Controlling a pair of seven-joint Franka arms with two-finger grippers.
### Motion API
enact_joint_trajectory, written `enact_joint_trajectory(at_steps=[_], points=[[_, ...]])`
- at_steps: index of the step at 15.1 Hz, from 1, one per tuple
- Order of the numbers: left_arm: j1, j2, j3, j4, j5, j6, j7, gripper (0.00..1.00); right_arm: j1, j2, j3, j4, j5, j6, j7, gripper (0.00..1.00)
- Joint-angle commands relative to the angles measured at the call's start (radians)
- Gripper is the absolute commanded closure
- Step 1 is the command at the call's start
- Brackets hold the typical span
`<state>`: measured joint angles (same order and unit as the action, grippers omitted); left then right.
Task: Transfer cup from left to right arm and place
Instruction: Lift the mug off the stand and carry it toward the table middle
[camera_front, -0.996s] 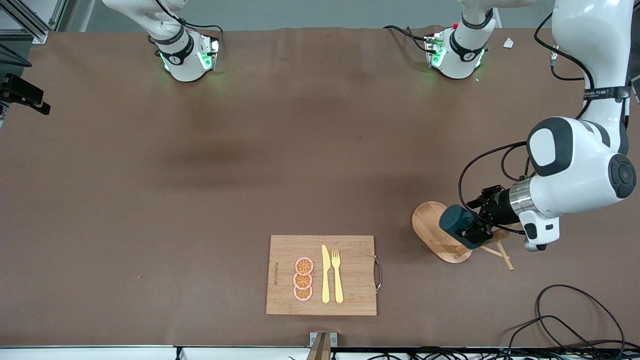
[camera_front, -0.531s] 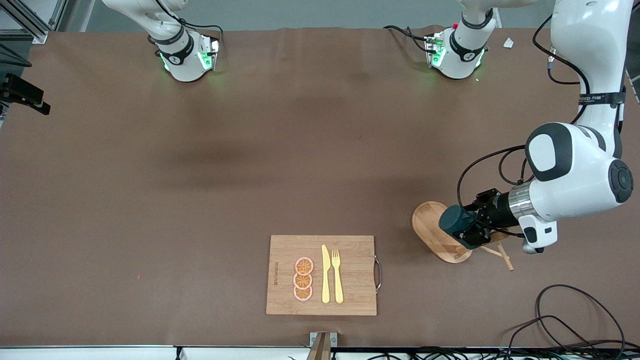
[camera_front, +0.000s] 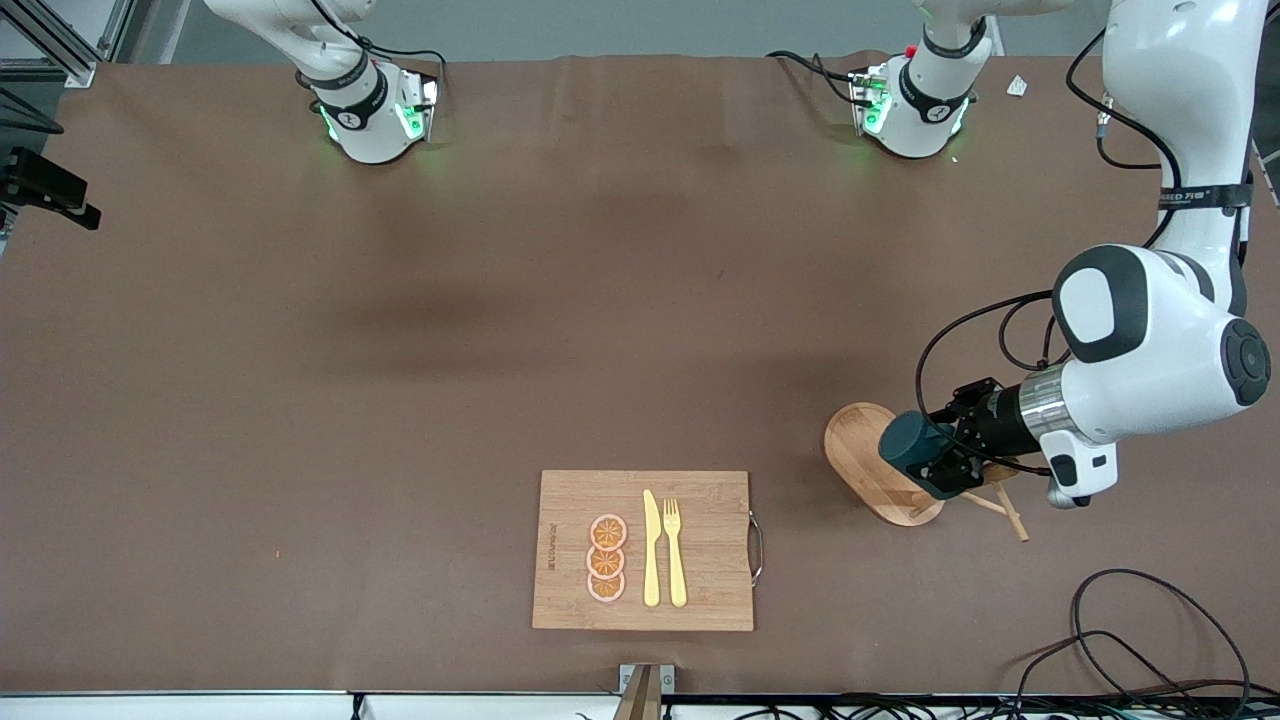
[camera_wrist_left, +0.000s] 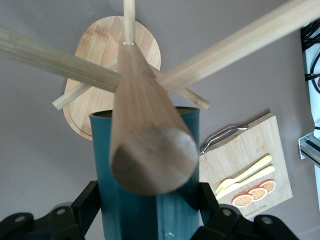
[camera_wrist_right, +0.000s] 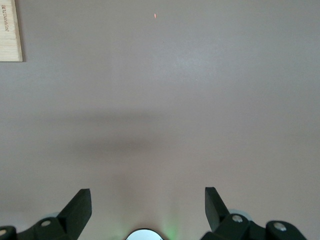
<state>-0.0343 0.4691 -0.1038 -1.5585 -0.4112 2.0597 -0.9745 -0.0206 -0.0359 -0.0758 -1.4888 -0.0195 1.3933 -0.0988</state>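
The front camera hangs high over the table (camera_front: 400, 350) and looks down toward the two bases at the top edge. The left wrist camera sits very close on the cup (camera_wrist_left: 145, 210) and a wooden rack (camera_wrist_left: 145, 145), and shares the cutting board (camera_front: 645, 550) with the front view. The right wrist camera looks straight down on bare table and catches one corner of that board

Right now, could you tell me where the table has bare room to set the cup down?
Bare cloth spreads between the cutting board and the arm bases. It is crowded at the left arm's end, where the left gripper holds the cup over the wooden mug stand.
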Motion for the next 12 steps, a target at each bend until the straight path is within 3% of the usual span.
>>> enact_joint_trajectory(at_steps=[1,3,9,12], points=[[-0.001,-0.015,-0.007,0.026,-0.009,-0.019,-0.055,0.49,-0.013,-0.033,0.013,-0.031,-0.016,0.003,0.002,0.0],[-0.018,-0.036,-0.01,0.028,-0.006,-0.03,-0.081,0.49,-0.013,-0.033,0.013,-0.03,-0.016,0.004,0.002,0.0],[-0.032,-0.049,-0.115,0.028,0.009,-0.033,-0.118,0.49,-0.013,-0.033,0.014,-0.03,-0.016,0.004,0.002,0.0],[-0.119,-0.043,-0.123,0.029,0.011,-0.021,-0.122,0.49,-0.012,-0.033,0.014,-0.03,-0.016,0.004,0.002,0.0]])
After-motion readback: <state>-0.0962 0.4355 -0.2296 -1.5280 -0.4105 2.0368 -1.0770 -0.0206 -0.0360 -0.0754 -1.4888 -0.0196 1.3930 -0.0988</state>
